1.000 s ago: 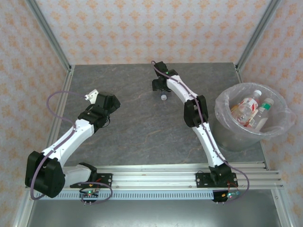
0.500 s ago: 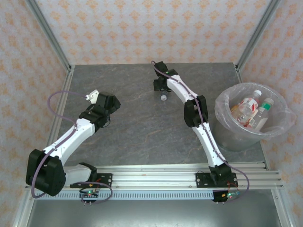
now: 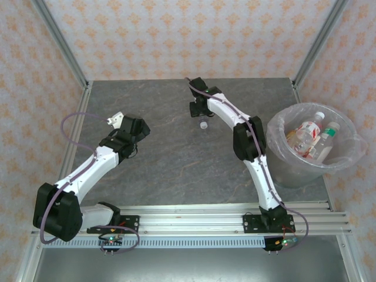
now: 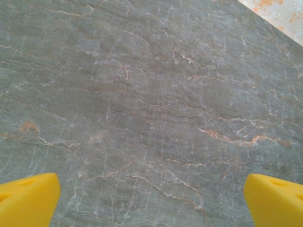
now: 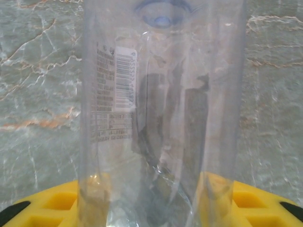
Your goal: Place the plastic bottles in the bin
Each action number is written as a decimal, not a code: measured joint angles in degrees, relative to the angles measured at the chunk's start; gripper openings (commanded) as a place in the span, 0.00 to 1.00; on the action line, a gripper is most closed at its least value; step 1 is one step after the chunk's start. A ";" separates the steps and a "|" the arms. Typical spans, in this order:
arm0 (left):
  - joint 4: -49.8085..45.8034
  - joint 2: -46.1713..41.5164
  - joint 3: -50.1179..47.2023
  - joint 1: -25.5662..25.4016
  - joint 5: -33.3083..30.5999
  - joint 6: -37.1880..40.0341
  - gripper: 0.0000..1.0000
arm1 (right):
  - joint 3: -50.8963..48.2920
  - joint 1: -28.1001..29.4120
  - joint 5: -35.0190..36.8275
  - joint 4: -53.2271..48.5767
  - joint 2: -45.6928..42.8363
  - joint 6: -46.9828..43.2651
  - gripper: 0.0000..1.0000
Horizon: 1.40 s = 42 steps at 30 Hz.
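Yellow fingers [image 5: 47, 203] of the right gripper [image 3: 198, 109] close in on both sides of a clear bottle [image 5: 161, 118], across its body rather than the cap, probably for a steadier carry. In the top view it sits upper middle, well apart from the bin [image 3: 294, 170] at the right, where other bottles [image 3: 308, 132] already lie. Over bare table [image 4: 142, 94] the left gripper [image 4: 151, 203] hangs wide, likely just waiting.
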 measured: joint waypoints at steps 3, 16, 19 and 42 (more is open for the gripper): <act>0.00 0.00 0.00 0.00 0.00 0.00 1.00 | -6.58 0.09 0.02 2.86 -4.55 0.02 0.48; 0.39 0.00 0.00 0.00 1.57 -0.02 1.00 | -29.42 0.48 0.44 12.81 -19.43 0.52 0.43; 1.27 0.00 -0.02 0.00 3.04 0.04 1.00 | -34.14 0.98 0.42 14.67 -23.17 0.68 0.42; 15.37 0.00 -1.95 -0.07 18.32 3.48 1.00 | -55.65 2.36 -2.78 23.54 -53.92 0.20 0.37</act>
